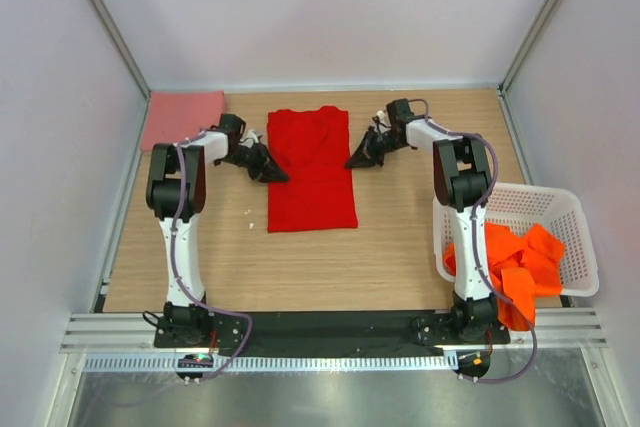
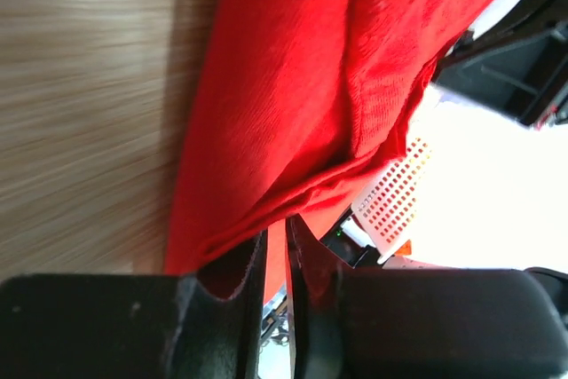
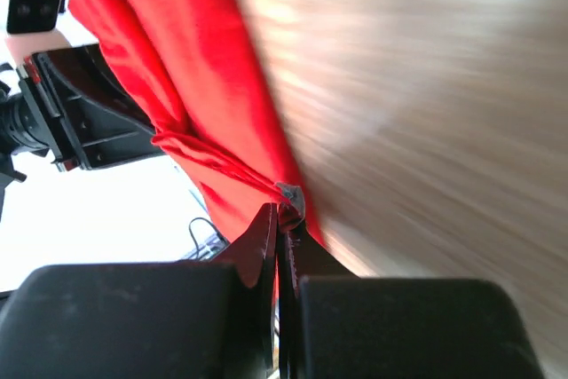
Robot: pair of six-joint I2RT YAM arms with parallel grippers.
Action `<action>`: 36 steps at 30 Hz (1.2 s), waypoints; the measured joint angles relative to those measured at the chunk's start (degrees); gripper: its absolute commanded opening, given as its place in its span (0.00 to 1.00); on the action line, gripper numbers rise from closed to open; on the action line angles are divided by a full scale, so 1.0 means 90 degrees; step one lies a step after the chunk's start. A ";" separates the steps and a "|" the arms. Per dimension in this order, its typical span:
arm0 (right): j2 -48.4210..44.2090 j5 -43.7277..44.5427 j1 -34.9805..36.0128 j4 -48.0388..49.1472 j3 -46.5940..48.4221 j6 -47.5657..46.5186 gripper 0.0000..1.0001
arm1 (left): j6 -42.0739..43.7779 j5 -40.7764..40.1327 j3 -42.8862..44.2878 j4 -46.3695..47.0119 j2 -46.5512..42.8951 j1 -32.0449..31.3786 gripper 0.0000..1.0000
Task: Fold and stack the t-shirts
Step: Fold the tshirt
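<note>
Wooden table (image 1: 400, 267), white-walled enclosure. Nearest, at the right, the white basket (image 1: 578, 222) holds the orange t-shirts (image 1: 515, 262). At mid-table the red t-shirt (image 1: 310, 172) lies flat between the arms, long axis running near to far. The left gripper (image 1: 265, 169) is pinched nearly closed on its left edge. The right gripper (image 1: 360, 159) is clamped tight on its right edge. Both arms reach forward, wrists turned inward, about level. Judged: the coming fold needs both sides lifted evenly. The salmon pink t-shirt (image 1: 183, 117) lies folded, far left.
</note>
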 measured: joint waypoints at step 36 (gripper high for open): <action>-0.3398 0.1707 0.1027 -0.0923 -0.4248 -0.1494 0.55 | 0.0464 -0.1569 -0.4260 -0.0661 -0.4269 0.0017 0.60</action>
